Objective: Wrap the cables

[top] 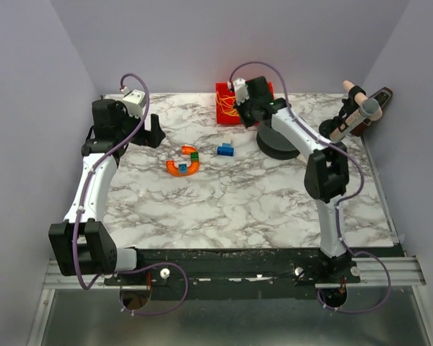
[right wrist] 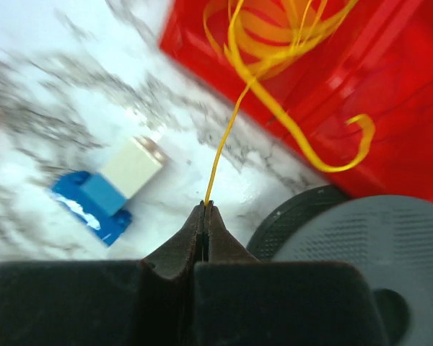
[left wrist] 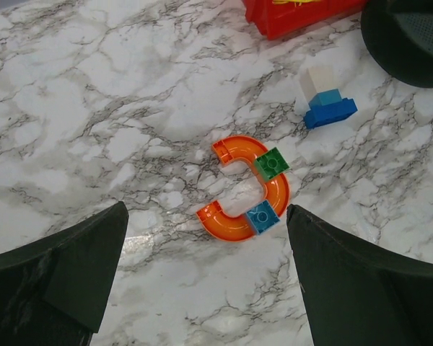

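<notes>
My right hand (right wrist: 204,216) pinches one yellow cable (right wrist: 227,122), its length running toward one o'clock into the red tray (right wrist: 390,108); my left hand (left wrist: 206,206), spread, hangs farther off at nine o'clock

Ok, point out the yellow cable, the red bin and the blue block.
yellow cable (right wrist: 220,155): right wrist view, on the straight taut strand.
red bin (right wrist: 418,79): right wrist view, on a bare red part of it.
blue block (left wrist: 332,114): left wrist view, on its dark blue base.
</notes>
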Action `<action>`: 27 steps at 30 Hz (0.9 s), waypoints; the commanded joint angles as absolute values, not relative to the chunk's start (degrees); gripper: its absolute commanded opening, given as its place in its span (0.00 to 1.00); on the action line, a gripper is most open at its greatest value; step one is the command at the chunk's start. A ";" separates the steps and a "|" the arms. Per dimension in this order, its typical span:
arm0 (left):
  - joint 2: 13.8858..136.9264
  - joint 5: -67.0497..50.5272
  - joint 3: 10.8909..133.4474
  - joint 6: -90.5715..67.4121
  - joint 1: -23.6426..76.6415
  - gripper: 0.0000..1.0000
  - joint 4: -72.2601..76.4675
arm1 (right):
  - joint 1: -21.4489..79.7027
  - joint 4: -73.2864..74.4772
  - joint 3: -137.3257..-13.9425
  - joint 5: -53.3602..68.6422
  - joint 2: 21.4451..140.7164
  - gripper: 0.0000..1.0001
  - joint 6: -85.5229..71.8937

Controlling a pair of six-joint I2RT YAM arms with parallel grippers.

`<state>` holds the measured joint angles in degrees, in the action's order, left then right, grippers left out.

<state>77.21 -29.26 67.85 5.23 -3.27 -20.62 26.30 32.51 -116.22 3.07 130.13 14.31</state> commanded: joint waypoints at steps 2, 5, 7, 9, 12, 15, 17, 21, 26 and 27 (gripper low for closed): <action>73.92 -32.17 71.27 7.99 -2.90 0.99 -24.69 | 26.63 23.12 -116.28 12.91 110.94 0.01 14.59; 72.51 -32.34 73.21 10.01 -2.46 0.99 -27.50 | 26.63 21.02 -117.33 18.00 103.82 0.01 13.54; 71.37 -32.52 74.70 11.42 -2.11 0.99 -29.61 | 26.63 19.26 -118.73 21.43 99.52 0.01 12.66; 69.88 -33.13 76.02 12.39 -1.76 0.99 -31.02 | 26.63 17.33 -120.75 25.12 95.73 0.01 11.61; 68.30 -34.45 78.48 12.74 -1.15 0.99 -33.04 | 26.63 11.72 -122.25 31.44 90.11 0.01 9.68; 67.15 -35.15 80.24 12.57 -0.53 0.99 -33.92 | 26.63 2.32 -121.47 36.38 85.09 0.01 5.99; 66.45 -36.20 81.29 12.57 -0.18 0.99 -34.45 | 26.63 -4.98 -121.46 39.79 82.72 0.01 2.91; 65.30 -39.10 83.75 13.62 1.91 0.99 -36.64 | 26.54 -15.10 -123.56 47.36 80.51 0.01 -7.00; 64.78 -43.15 86.31 15.56 4.22 0.99 -39.99 | 26.63 -13.80 -126.48 49.13 81.56 0.01 -10.90; 64.60 -44.20 86.40 15.38 4.31 0.99 -40.25 | 26.54 -13.28 -125.00 48.96 81.48 0.01 -10.55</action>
<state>66.00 -38.04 84.58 13.67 2.98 -36.23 26.30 -12.08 -126.63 44.77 80.31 -5.56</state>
